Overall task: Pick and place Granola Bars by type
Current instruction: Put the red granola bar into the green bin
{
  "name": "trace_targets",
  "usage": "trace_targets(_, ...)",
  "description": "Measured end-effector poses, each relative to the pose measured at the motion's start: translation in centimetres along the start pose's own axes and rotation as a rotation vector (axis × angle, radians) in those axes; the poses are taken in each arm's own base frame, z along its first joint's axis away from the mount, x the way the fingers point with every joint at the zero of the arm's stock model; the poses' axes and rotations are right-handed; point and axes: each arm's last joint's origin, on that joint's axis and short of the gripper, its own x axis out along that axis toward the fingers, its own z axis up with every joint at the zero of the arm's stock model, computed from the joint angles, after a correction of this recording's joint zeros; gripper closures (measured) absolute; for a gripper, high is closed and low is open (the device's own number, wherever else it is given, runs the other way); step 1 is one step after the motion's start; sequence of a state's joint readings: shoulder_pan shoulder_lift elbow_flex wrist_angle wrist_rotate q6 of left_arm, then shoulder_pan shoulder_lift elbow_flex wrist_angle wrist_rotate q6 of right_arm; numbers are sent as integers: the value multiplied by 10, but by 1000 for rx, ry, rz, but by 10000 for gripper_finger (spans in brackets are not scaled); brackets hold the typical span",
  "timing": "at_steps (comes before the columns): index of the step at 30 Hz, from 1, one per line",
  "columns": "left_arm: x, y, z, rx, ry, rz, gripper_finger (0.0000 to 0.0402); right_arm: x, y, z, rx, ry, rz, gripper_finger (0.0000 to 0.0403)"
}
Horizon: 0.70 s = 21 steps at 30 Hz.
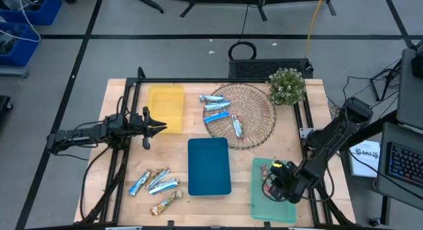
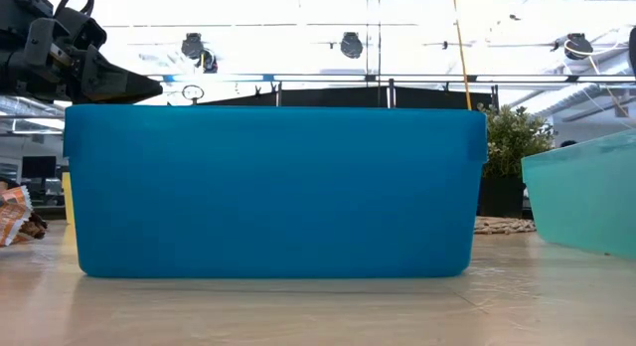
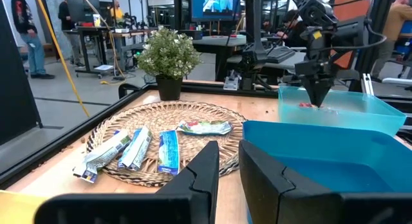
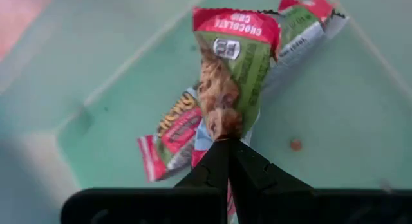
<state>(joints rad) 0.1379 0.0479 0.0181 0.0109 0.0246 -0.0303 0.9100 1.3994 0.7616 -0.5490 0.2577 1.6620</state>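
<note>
My right gripper (image 4: 226, 141) is shut on a red-and-green granola bar (image 4: 235, 63) and hangs over the green tray (image 1: 285, 207) at the near right. Two more red-and-green bars (image 4: 177, 130) (image 4: 302, 31) lie on that tray's floor. Several blue-and-silver bars (image 1: 217, 108) and one other bar (image 1: 238, 126) lie in the wicker basket (image 1: 258, 98). More bars (image 1: 153, 182) lie on the table at the near left. My left gripper (image 3: 230, 161) waits level by the yellow tray (image 1: 165, 104), open, with nothing between its fingers. My right gripper pinches one end of the bar's wrapper (image 4: 224, 124) between its two fingertips. The fingers come from above, slanting down into the green tray. The bar hangs below them, over the bars in the tray; whether its free end touches them I cannot tell.
A blue tray (image 1: 209, 166) stands in the middle near the front, between the two arms. A potted plant (image 1: 287, 86) stands at the far right corner beside the basket. Bare wood lies between the yellow tray and the loose bars.
</note>
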Motion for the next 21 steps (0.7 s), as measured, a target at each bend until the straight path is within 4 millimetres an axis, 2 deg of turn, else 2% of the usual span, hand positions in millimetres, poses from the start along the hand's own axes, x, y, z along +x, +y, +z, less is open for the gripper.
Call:
trace_targets(9,0,0,0,0,0,0,334,5,-3,-1,113,-5,-45,403)
trace_targets(16,0,0,0,0,0,0,334,3,-15,-3,175,82,-187,403)
trace_targets(21,0,0,0,0,0,0,334,3,-14,-3,176,95,-180,403)
